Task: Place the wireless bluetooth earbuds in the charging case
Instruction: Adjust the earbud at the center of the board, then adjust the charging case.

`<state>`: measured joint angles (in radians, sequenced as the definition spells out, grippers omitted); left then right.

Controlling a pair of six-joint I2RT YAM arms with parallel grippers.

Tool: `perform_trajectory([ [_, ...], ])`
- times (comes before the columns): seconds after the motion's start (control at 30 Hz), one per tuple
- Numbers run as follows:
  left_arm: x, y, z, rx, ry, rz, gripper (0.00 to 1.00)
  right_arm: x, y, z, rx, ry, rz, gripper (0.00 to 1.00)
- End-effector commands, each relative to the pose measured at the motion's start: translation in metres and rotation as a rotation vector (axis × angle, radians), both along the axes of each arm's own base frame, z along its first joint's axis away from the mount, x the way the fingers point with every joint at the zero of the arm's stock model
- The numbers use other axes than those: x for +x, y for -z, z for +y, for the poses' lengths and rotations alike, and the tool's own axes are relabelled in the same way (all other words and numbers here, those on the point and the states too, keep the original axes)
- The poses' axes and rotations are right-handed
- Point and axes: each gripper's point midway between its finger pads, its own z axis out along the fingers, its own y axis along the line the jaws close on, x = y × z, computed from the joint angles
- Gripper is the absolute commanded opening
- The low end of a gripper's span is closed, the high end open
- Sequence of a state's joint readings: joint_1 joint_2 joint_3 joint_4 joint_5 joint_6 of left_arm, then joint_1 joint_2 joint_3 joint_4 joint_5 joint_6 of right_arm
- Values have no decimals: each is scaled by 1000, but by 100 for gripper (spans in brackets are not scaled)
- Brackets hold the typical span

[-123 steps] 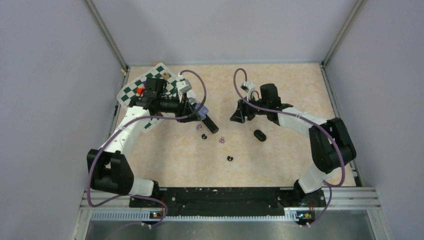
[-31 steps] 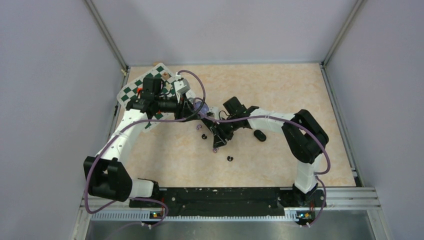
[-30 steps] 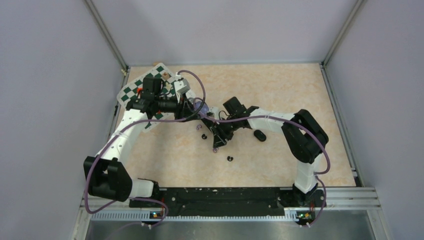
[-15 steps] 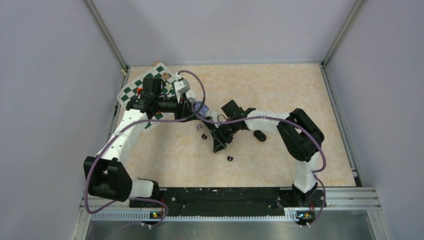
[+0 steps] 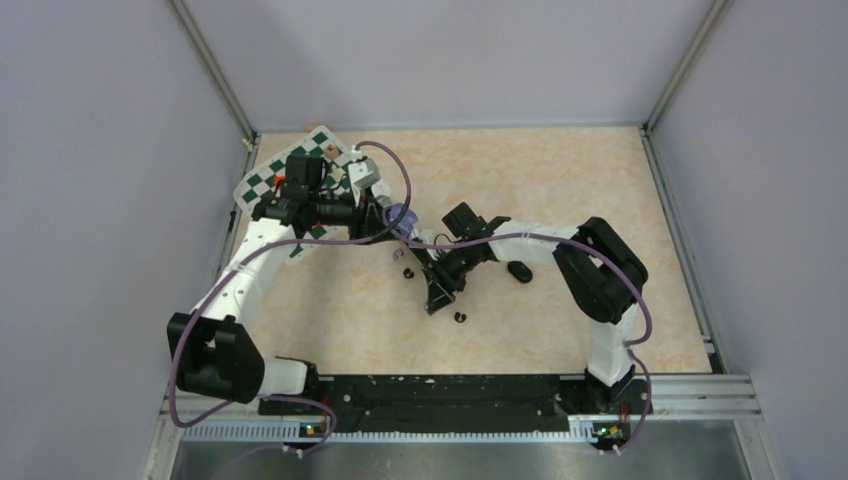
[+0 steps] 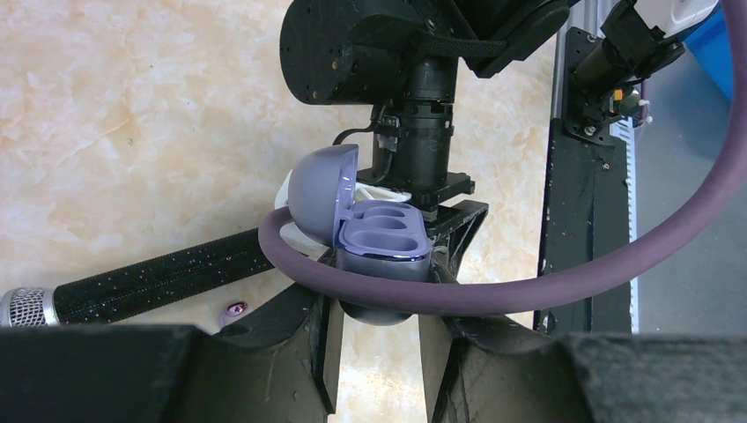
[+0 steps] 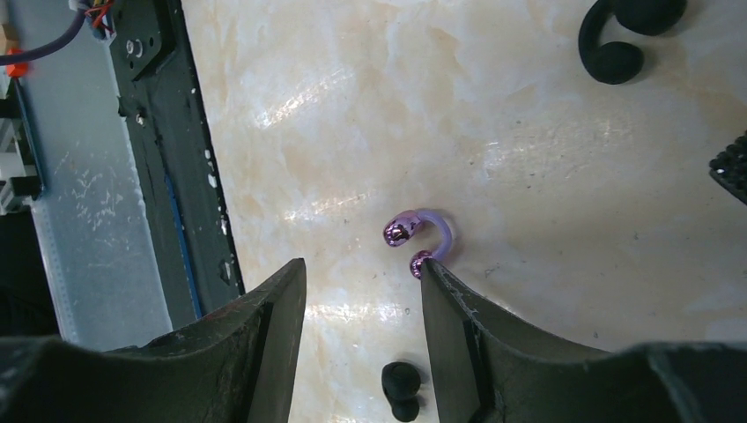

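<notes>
While the open purple charging case (image 6: pixel 380 240) is clamped by the left gripper (image 6: pixel 379 310), the right gripper (image 7: pixel 363 280) is spread apart close over a pale purple earbud (image 7: pixel 426 236) laid on the table (image 7: pixel 546 167).

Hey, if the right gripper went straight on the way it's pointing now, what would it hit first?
Probably the purple earbud, lying just beyond the right gripper and its open jaws, close to one fingertip; otherwise the bare tabletop. Depth is hard to judge.
</notes>
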<state>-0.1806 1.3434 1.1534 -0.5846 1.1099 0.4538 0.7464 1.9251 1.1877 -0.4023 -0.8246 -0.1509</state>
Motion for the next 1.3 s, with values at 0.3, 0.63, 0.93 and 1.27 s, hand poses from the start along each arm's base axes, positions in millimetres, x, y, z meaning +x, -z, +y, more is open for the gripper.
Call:
perform_trajectory([
  [0.3, -14, -21, -1, -23, 63, -86, 0, -7, -29, 19, 100, -68, -2, 51],
  [0.63, -37, -31, 8, 45, 154, -149, 0, 25, -61, 10, 160, 39, -58, 53],
  [0.93, -60, -9, 21, 112, 215, -48, 0, 52, -87, 8, 234, 146, -37, 62],
  [1.27, -69, -20, 60, -74, 84, -31, 0, 66, -73, 20, 225, 60, -144, 50],
])
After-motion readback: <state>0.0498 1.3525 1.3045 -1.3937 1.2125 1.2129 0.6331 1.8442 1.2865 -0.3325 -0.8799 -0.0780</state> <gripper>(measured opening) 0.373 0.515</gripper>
